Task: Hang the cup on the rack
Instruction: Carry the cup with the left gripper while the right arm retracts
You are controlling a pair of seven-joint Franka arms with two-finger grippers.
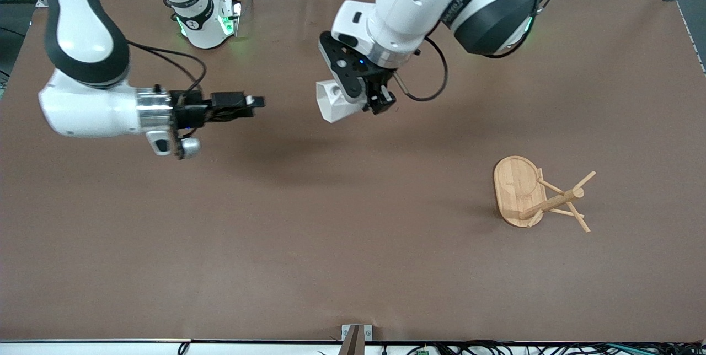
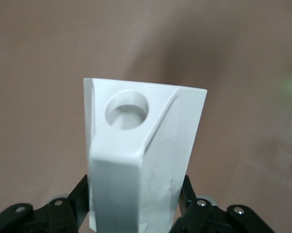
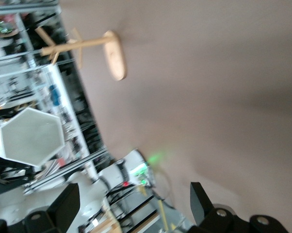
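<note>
Left hand (image 1: 364, 98) grips the small white faceted cup (image 1: 332, 102) shut, high over the brown table (image 1: 276, 234), the right hand (image 1: 256, 102) waiting empty and spread wide beside it, while the light bamboo rack (image 1: 538, 195) stands upright toward the left arm's end, so its pegs could take the cup.

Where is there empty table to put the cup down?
Nearly all the brown table is bare: the wide stretch between the rack and the right arm's end, and the strip nearer the front camera. Only the spot around the rack is crowded. The left tool holds the cup above the middle; the right tool is open and empty.
</note>
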